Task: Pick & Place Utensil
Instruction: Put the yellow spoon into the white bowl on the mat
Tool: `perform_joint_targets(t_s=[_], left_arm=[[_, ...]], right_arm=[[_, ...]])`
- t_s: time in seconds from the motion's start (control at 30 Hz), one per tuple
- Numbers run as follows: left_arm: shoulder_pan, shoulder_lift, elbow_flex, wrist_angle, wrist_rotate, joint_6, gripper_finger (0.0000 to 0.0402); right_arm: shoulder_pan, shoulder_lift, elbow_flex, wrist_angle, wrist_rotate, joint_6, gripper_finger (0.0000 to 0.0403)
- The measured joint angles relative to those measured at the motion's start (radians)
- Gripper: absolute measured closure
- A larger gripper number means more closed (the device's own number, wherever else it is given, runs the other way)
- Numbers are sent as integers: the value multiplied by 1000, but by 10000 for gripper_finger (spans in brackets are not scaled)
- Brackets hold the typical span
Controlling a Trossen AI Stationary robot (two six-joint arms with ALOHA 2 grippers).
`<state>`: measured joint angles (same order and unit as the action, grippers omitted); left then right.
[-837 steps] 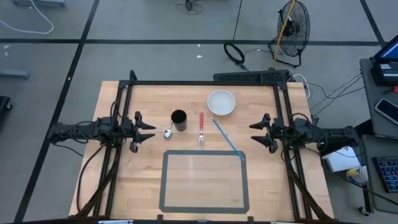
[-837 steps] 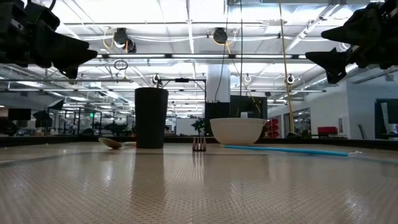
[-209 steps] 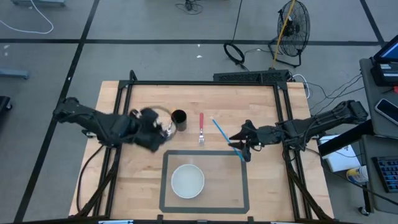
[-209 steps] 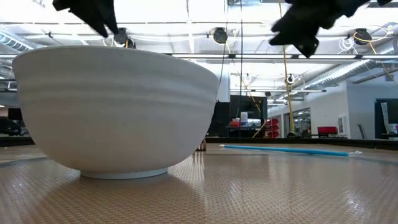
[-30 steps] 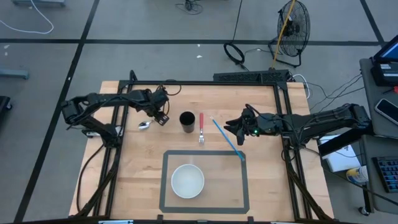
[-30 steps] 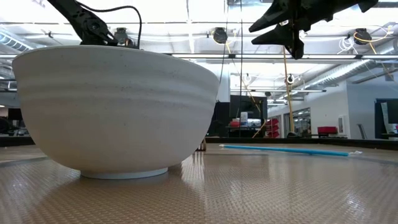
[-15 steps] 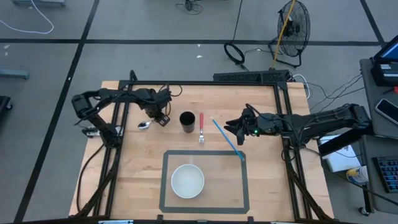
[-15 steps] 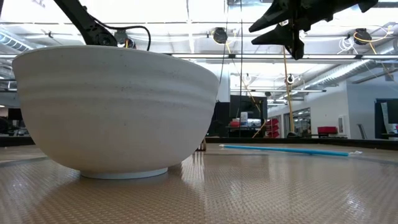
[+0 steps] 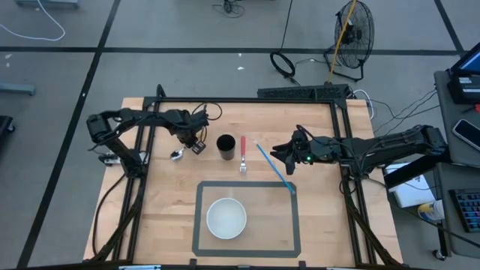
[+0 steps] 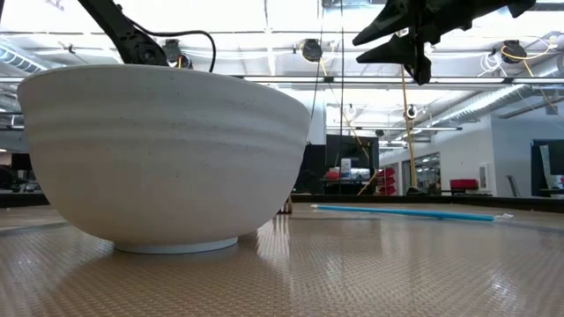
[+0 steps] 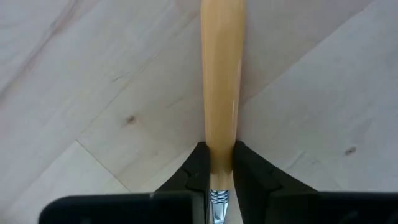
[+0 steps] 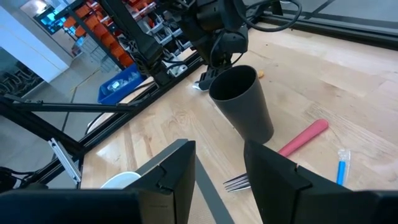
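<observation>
A spoon (image 9: 178, 154) with a silver bowl and a tan handle (image 11: 221, 81) lies flat on the wooden table, left of a black cup (image 9: 225, 146). My left gripper (image 9: 193, 144) stands over the spoon's handle, shut on it. A red-handled fork (image 9: 242, 154) and a long blue stick (image 9: 274, 169) lie right of the cup. My right gripper (image 9: 276, 152) hovers open above the blue stick, holding nothing. In the right wrist view it (image 12: 219, 149) looks toward the cup (image 12: 242, 102). My left gripper pinches the spoon's tan handle (image 11: 219, 140) between its two fingers (image 11: 198, 168), close to the metal neck (image 11: 216, 196). The fingers come from above, pointing down, and lie across the handle. The spoon lies flat on the table.
A white bowl (image 9: 226, 217) stands inside a grey tape rectangle (image 9: 199, 217) near the table's front edge and fills the left of the low view (image 10: 167, 154). Black frame rails (image 9: 244, 100) run along the table's left, right and far sides.
My left gripper has come down over the spoon's handle, its arm reaching a little further in over the table. The spoon still lies on the table.
</observation>
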<state>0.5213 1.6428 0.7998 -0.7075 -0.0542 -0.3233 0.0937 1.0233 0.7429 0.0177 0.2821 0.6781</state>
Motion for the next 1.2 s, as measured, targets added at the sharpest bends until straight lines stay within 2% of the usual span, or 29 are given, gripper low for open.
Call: perform_joint_targets(t_s=[0.53,0.97,1.2], left_arm=[[-15,-73,-9,-40,6,-28,359],[-20,-251,-9,-65,7,-67,359],[-31,-391,-7,-65,4,-109,359]], right_arm=[[0,0,0,0,0,-1,271],[0,0,0,0,0,-9,271],[0,0,0,0,0,-9,271]])
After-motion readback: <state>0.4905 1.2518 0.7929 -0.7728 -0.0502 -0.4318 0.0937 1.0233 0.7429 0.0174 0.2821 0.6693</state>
